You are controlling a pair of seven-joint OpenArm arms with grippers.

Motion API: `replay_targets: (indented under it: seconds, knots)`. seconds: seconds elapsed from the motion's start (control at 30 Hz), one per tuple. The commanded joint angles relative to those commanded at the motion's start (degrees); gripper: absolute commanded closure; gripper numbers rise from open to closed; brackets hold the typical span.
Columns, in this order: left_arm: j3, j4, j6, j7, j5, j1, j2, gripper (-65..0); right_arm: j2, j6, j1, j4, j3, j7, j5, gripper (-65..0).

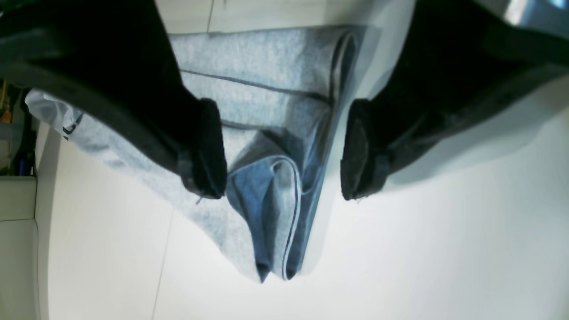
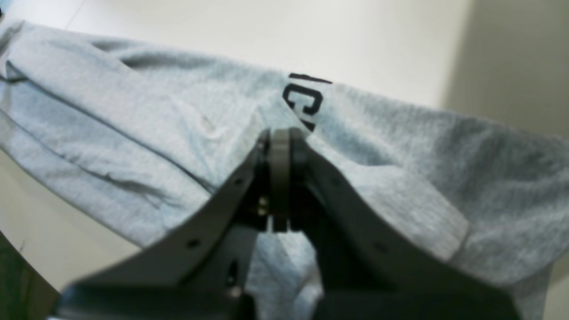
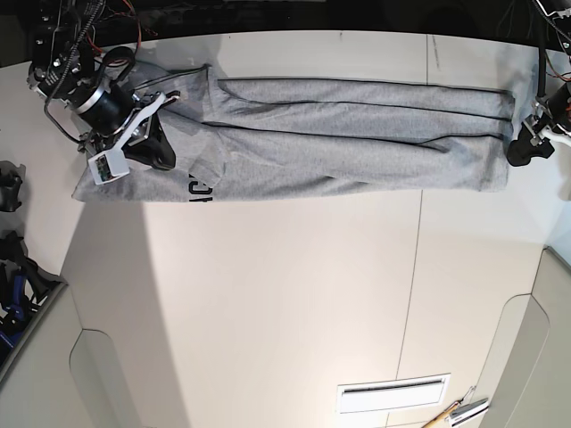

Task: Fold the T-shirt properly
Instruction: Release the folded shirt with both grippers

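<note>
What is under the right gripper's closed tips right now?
The right gripper hovers above a raised ridge of the T-shirt, beside black lettering. What lies under that fold, more cloth or the table, is hidden by the fabric.

Right gripper (image 2: 280, 133): dark grey plastic, screw holes along tapered fingers (image 2: 209, 200). Left gripper (image 1: 284, 149): black padded fingers (image 1: 209, 149). White wrist camera housing (image 3: 107, 165), red-black cables (image 3: 76, 22).
</note>
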Motion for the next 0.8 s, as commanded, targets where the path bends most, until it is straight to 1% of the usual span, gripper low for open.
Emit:
replay_targets:
  seconds: [0.03,0.07,0.1,0.13,0.23,0.33,0.47,0.53,0.67,0.8]
  knots:
    - [0.3,0.0,0.0,0.0,0.2,0.0,0.0,-43.7,0.0,0.00,0.0,0.0,0.0,0.0,0.0,0.0]
    - [1.3,0.0,0.0,-0.4,1.9,0.0,-0.1,-44.1,0.0,0.00,0.0,0.0,0.0,0.0,0.0,0.0]
    - [2.9,0.0,0.0,-0.9,3.2,0.0,-0.2,-46.5,0.0,0.00,0.0,0.0,0.0,0.1,0.0,0.0]
    - [4.8,0.0,0.0,-0.9,3.4,0.0,-0.2,-47.6,0.0,0.00,0.2,0.0,0.0,0.3,0.0,0.0]
    - [9.1,0.0,0.0,-1.7,3.8,-0.2,-0.2,-47.6,0.0,0.00,0.8,0.0,0.0,0.3,1.2,0.0]
    - [9.2,0.0,0.0,-5.3,8.2,-0.7,-0.2,-47.6,0.0,0.00,0.9,0.0,0.0,0.1,1.3,0.0]
    - [9.2,0.0,0.0,-5.6,13.2,-0.8,-0.2,-47.6,0.0,0.00,1.0,0.0,0.0,0.0,1.3,0.0]
    - [9.2,0.0,0.0,-5.7,14.4,-0.8,-0.2,-47.6,0.0,0.02,1.1,0.0,0.0,0.0,1.3,0.0]
    - [9.2,0.0,0.0,-7.3,17.4,-0.8,-1.2,-47.6,0.0,0.02,1.1,0.0,0.0,-0.1,1.3,0.0]
    - [9.2,0.0,0.0,-7.3,19.5,-0.3,-1.3,-47.6,0.0,0.00,1.1,0.0,0.0,-0.1,1.3,0.0]
